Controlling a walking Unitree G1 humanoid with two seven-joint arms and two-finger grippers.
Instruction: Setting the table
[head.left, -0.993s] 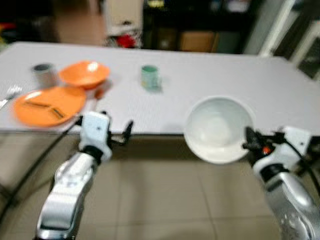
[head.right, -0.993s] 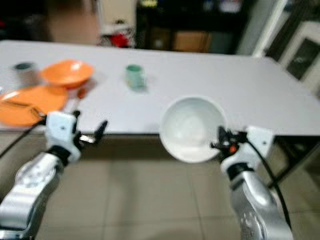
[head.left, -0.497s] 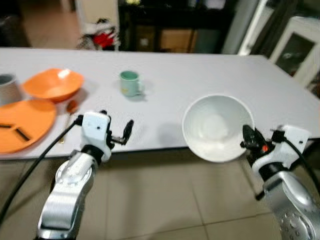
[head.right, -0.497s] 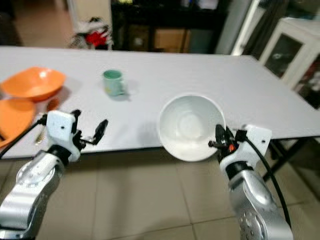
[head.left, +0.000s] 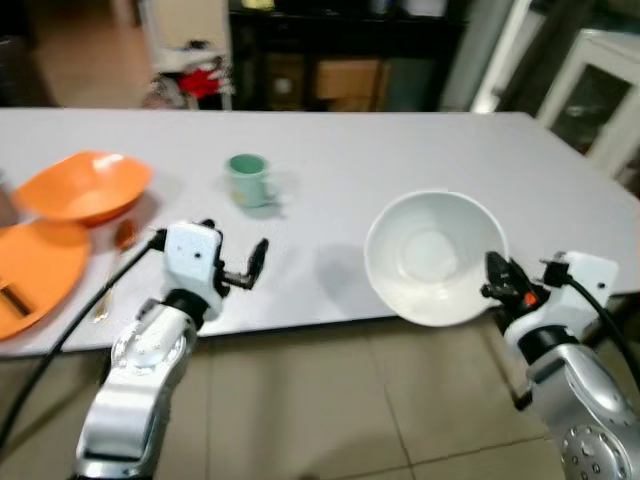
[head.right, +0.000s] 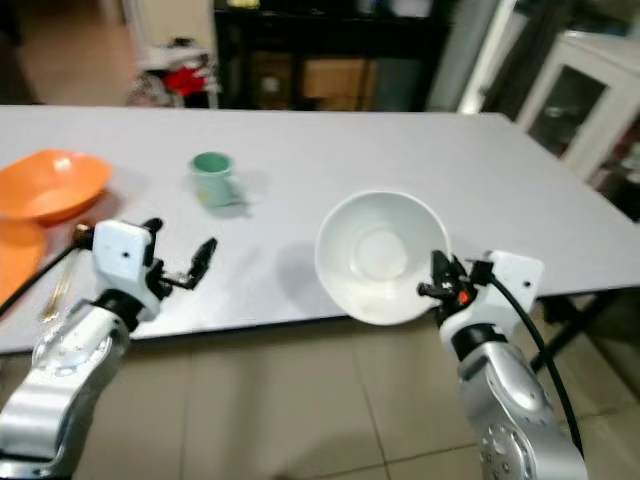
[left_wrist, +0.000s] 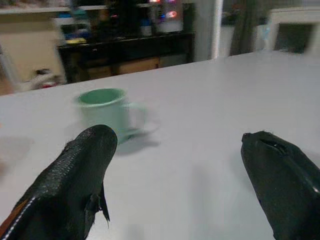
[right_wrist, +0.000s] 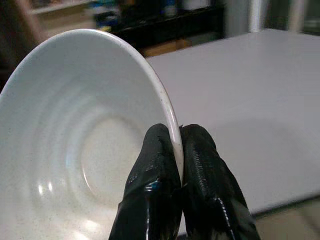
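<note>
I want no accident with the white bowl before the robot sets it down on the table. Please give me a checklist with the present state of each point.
1. Right hand shut on the rim of the white bowl: ok.
2. Bowl empty, nothing to spill: ok.
3. Bare grey table beyond the bowl: ok.
4. Green mug well apart from the bowl: ok.
5. Left hand open, holding nothing, away from the bowl: ok.
6. Bowl fully over the table: not ok, it hangs at the near edge, partly over the floor.

Right gripper (head.right: 432, 290) pinches rim of white bowl (head.right: 376, 256), held over near edge of white table (head.right: 400, 150). Left gripper (head.right: 204, 253) open above near edge. Green mug (head.right: 212, 178) mid-table. Orange bowl (head.right: 52, 184), orange plate (head.right: 14, 255), spoon (head.right: 62, 272) far left.
</note>
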